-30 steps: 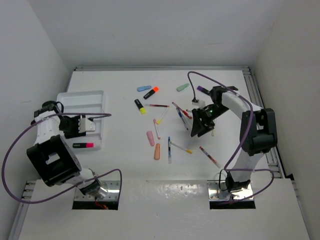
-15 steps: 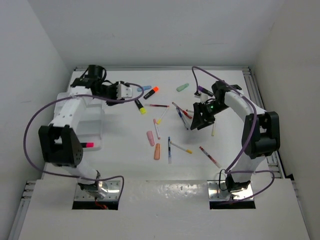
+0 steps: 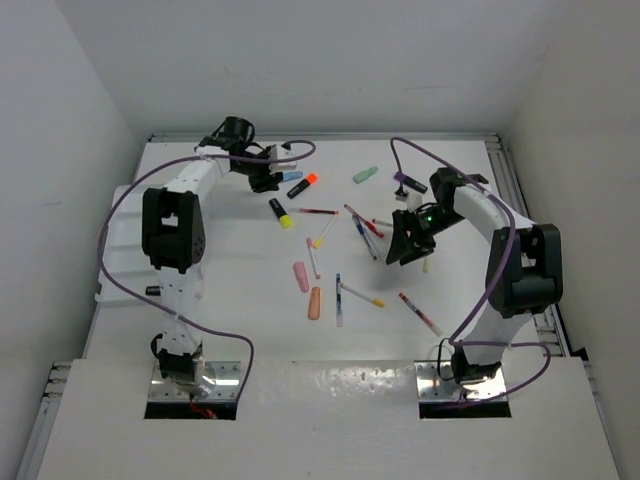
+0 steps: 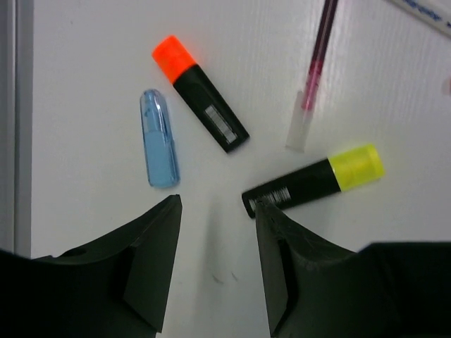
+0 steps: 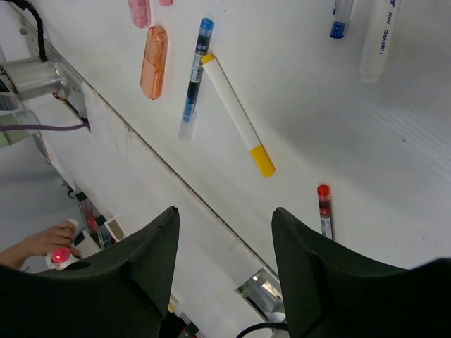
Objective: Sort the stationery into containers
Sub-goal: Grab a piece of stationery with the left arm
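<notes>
Your left tool (image 4: 215,232) sat spread apart and empty right by the blue highlighter (image 4: 158,139) and yellow-capped black highlighter (image 4: 313,182) lying on the desk (image 4: 91,84), probably lining up a grab, and the right tool (image 5: 225,239) hung apart too, holding nothing.

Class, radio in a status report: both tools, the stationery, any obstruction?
Left tool open, empty, by blue highlighter. Right tool open, empty, over yellow-ended pen. Stationery loose on table. No obstruction seen.
</notes>
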Controlling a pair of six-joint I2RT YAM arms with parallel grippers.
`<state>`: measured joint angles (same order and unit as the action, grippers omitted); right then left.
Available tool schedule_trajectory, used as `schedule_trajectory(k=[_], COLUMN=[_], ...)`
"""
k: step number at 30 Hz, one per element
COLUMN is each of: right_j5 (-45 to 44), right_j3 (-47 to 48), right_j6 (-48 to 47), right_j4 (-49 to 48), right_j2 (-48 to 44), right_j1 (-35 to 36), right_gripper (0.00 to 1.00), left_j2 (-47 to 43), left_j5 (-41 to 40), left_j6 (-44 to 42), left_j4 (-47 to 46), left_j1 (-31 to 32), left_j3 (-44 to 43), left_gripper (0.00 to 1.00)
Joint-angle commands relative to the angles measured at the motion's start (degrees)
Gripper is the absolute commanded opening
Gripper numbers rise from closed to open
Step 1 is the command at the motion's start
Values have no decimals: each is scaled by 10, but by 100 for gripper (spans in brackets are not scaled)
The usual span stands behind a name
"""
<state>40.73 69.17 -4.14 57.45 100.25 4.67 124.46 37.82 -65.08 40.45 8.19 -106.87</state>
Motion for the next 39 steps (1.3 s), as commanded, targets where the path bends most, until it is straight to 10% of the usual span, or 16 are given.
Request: schedule_trajectory(k=[1, 16, 39], right_j5=[16, 28, 31], right_j3=[2, -4, 1], right_j6=[-6, -2, -7], right_j4=[-2, -5, 6], right_j2=[-13, -5, -12], right_j1=[-3, -7, -9], right_gripper=[55, 54, 54], left_j2=[14, 65, 5], left_j5=[-5, -116, -166], left_j6=[102, 244, 178], left_j4=[-90, -163, -17], left_j1=[19, 42, 49], left_j3=[-27, 10, 101], left_gripper=[52, 27, 24])
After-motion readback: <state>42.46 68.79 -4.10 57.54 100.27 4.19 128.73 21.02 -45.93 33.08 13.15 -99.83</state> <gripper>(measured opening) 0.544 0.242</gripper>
